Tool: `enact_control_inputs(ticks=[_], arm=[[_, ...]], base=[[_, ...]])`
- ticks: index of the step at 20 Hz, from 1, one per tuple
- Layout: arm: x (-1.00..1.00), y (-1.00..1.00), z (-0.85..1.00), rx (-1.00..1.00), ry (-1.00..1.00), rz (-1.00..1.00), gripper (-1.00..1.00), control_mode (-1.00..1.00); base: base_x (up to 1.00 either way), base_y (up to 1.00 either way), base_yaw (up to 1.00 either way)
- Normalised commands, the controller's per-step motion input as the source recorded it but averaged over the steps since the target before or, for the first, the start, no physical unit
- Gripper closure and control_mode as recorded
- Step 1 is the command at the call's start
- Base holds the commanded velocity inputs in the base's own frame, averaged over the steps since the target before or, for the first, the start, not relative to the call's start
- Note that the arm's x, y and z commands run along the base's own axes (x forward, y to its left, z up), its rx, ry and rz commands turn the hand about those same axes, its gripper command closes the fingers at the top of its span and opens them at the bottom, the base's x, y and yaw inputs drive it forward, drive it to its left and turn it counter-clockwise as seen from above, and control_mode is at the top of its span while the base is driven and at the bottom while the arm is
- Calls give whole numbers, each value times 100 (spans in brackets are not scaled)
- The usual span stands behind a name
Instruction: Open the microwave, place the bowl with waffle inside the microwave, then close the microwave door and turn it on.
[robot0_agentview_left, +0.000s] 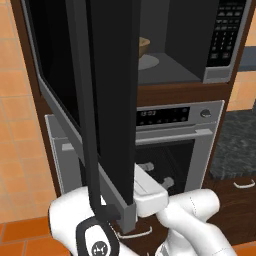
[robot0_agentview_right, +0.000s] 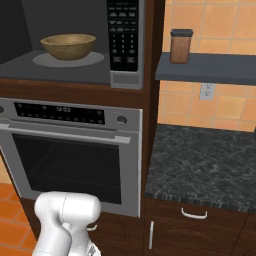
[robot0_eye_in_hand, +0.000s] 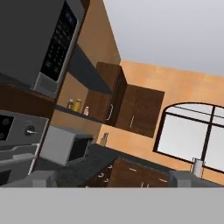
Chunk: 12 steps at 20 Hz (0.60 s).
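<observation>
Already the bowl is sitting inside the microwave, on the pale round turntable near the middle of the cavity floor; from this low angle the waffle is hiding behind the rim, so I cannot confirm it. Swinging well out toward the robot, the microwave door is standing wide open, its dark glass edge-on in the left base view and its slim black handle running down the near face. Low in front of the oven, the tool is pointing away across the room toward the dark bench and a far window; its two grey fingertips are standing far apart at the bottom of the hand view with nothing between them, so it is open and holding nothing. Judging by this, placing looks done and closing is the step in hand. That door is looking stiff, broad and hinged, light to swing but smooth on the glass; pushing flat on the outer face near the free edge, by the handle, is likely giving the best leverage. Pressing close to the hinge is risking a slip. Beside the cavity, the keypad is waiting, its small buttons wanting one closed fingertip.
</observation>
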Motion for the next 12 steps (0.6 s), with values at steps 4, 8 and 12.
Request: enact_control_inputs(ticks=[4,8,12], arm=[[56,48,-23,3,-14,20,-100,-100],[37,50,-33,2,-26,19,-100,-100],[8,46,-33,0,-31,13,-100,-100]], base=[[0,0,0],[0,0,0],[0,0,0]])
